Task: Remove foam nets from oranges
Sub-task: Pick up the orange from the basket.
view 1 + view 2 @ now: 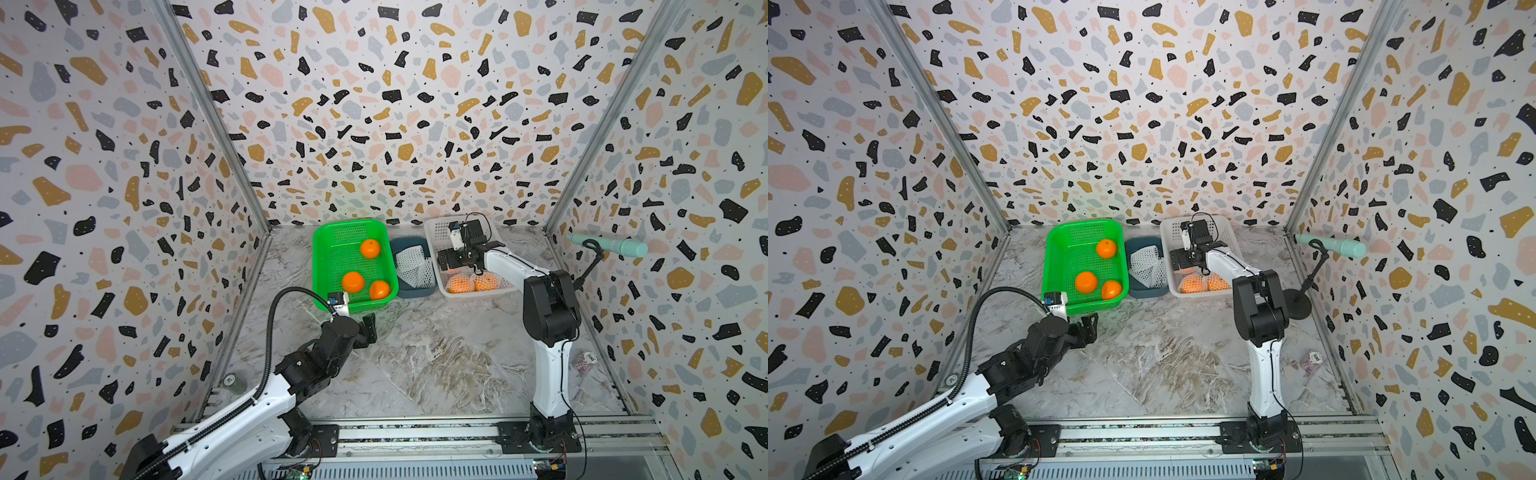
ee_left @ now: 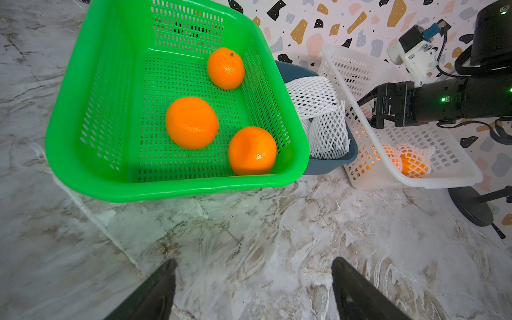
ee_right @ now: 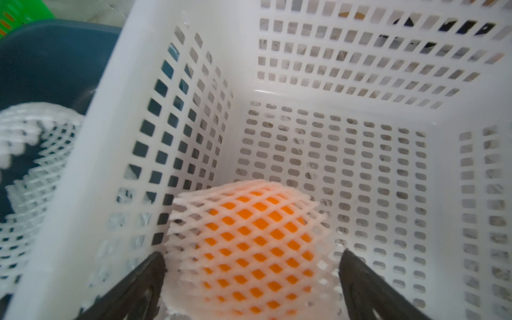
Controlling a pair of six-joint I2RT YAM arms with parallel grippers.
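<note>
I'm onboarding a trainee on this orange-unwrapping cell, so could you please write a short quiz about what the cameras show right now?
1. How many bare oranges lie in the green basket?
2. True or false: the right gripper, over a netted orange in the white basket, is shut.
3. Where do the removed foam nets lie? A: on the table. B: in the blue bin. C: in the green basket.
Key: 1: three. 2: false, its jaws stand open on either side of the fruit. 3: B.
</note>
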